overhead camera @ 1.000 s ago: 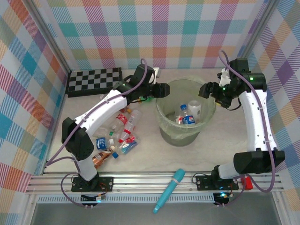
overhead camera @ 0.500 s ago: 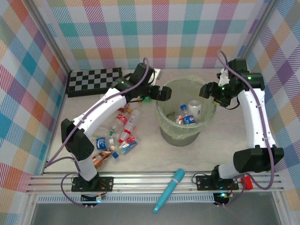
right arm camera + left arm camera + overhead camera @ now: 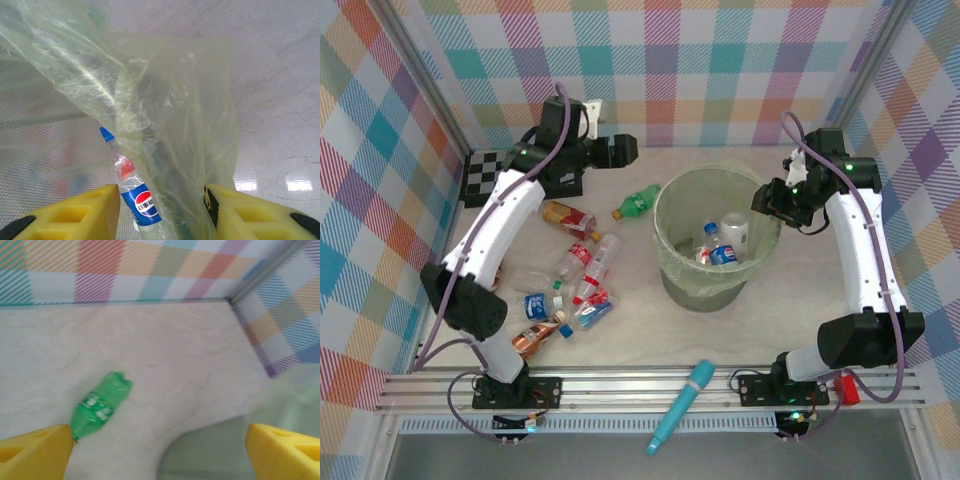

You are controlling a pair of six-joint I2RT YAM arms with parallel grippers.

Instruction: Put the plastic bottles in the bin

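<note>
Left gripper (image 3: 159, 437) wide, green bottle (image 3: 100, 407) lying on the table far below. Right gripper (image 3: 162, 200) narrow around liner (image 3: 165, 115); grip unclear.

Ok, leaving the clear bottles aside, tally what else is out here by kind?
Green bottle: 1
Bin: 1
Teal pen-shaped tube: 1
Checkerboard: 1
Brown bottles: 2
Total: 6

We find the bin (image 3: 667, 262) mid-table, bottles (image 3: 722, 252) inside it, a bottle heap (image 3: 578, 285) to its left, a lone bottle (image 3: 637, 202) behind the heap, and a tube (image 3: 681, 405) in front.
</note>
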